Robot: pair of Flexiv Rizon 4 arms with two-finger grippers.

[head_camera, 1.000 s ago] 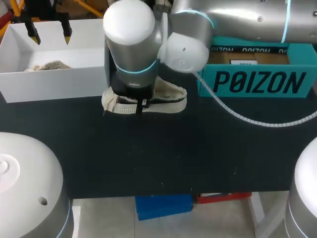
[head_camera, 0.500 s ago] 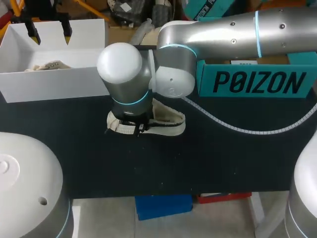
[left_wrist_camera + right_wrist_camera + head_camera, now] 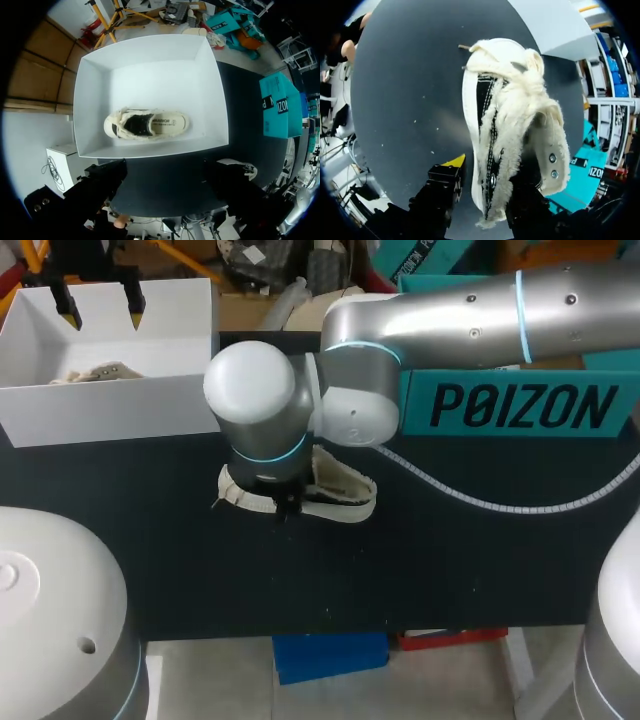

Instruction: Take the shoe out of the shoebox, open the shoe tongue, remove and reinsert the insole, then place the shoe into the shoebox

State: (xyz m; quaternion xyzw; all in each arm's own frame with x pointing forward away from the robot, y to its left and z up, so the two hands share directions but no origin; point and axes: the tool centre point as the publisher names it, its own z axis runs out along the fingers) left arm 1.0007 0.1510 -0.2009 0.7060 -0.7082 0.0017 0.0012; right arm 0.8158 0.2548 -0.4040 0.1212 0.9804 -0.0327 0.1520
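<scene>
In the head view, a white shoebox (image 3: 110, 415) of smooth, straight-walled card is seen directly under the left claw (image 3: 100, 308). A cream second shoe (image 3: 95, 372) lies inside it, below the claw and apart from it. The claw's two yellow-tipped fingers are held wide apart above the box's far wall, and nothing is gripped or touched. The right arm (image 3: 480, 305) is stretched across a teal box (image 3: 520, 405), and its rounded grey wrist is set right over the shoe (image 3: 345, 490). That shoe rests on the black table (image 3: 400, 570), outside both boxes, with its fuzzy cream collar and pale sole showing past the wrist.

In the left wrist view, the open white shoebox is seen ahead of the left claw. The second shoe lies flat on the box floor with its black lining and printed insole exposed. The two dark fingers are spread well apart on the near side of the box, and the space between them is free.

In the right wrist view, the right claw (image 3: 487, 175) is opening around the shoe's side wall. One yellow-tipped finger (image 3: 454, 161) stands just clear of the outside of the white rubber sole. The other finger is set in the shoe's opening. The upper is shaggy cream pile with a black panel and frayed laces, and two metal eyelets are seen on the flap beside the inner finger. The toe points away from the claw.
</scene>
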